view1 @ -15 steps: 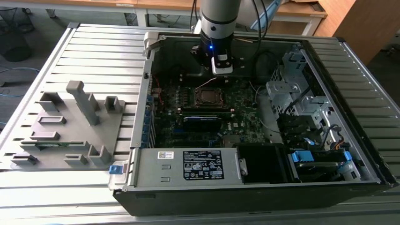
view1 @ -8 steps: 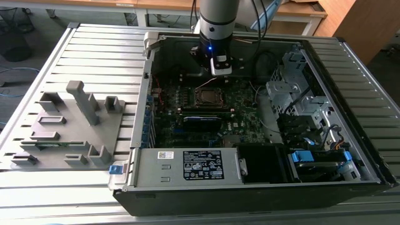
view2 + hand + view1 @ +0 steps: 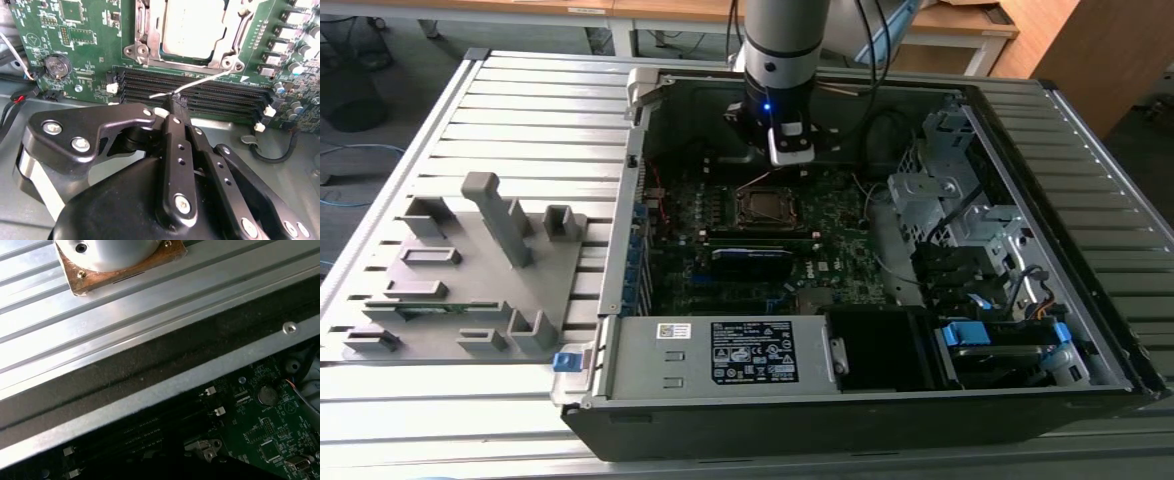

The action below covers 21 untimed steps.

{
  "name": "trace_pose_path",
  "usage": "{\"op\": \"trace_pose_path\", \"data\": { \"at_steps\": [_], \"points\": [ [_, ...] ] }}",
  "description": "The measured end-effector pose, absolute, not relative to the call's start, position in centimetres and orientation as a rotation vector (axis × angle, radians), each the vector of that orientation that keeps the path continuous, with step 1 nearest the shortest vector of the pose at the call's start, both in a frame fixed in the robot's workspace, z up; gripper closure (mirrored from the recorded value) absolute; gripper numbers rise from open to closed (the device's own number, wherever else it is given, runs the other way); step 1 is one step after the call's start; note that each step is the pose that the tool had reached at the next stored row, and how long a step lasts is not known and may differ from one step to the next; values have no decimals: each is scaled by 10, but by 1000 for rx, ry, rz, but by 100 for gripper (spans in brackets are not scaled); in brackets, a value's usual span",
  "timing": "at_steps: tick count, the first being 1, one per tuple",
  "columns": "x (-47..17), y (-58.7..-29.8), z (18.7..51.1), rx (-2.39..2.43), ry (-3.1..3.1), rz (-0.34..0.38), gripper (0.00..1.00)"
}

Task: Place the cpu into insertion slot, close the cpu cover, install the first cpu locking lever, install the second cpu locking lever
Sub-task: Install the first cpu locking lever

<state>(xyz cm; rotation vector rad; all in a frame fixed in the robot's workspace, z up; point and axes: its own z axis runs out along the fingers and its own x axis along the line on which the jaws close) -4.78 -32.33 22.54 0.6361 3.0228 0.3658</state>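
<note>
A ribbed aluminium table (image 3: 520, 100) carries everything. Near its edge on the exterior view's left sits a matt grey plastic fixture (image 3: 467, 270) with upright blocks and posts. Beside it lies an open black computer case (image 3: 854, 430), a grey boxy power supply (image 3: 720, 355) along its near wall. Inside, the green motherboard (image 3: 841, 240) lies flat, and the insertion slot (image 3: 765, 205), square with a silvery rim, sits near the board's middle. The arm comes down just behind it.

In the second wrist view the cpu (image 3: 192, 25), a flat pale metallic square, lies in the slot, with the thin silvery cpu cover (image 3: 220, 59) framing it. A fine bright wire, the locking lever (image 3: 205, 80), slants across the long black memory slots (image 3: 220, 97). The gripper (image 3: 177, 106), black and angular, has its fingers drawn together, pinching that wire. A round coin cell (image 3: 56, 65) sits towards the board's edge.
</note>
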Motion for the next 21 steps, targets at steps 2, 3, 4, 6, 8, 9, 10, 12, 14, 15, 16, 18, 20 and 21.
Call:
{"op": "trace_pose_path", "data": {
  "at_steps": [2,3,4,6,8,9,10,12,14,15,16,18,20,21],
  "points": [
    [-48,-325,225,636,3022,366,90],
    [-48,-325,225,635,3020,366,90],
    [-48,-326,225,635,3019,367,90],
    [-48,-327,223,633,3016,368,90],
    [-48,-327,222,633,3014,368,90],
    [-48,-327,222,633,3014,368,90],
    [-48,-327,222,632,3014,368,90],
    [-48,-327,222,632,3014,368,90],
    [-48,-327,220,634,3009,367,90],
    [-48,-327,219,635,3006,365,90],
    [-48,-327,218,637,3002,364,90],
    [-48,-327,217,638,2999,364,90],
    [-48,-327,215,641,2998,363,90],
    [-48,-327,215,642,2998,361,90]
  ]
}}
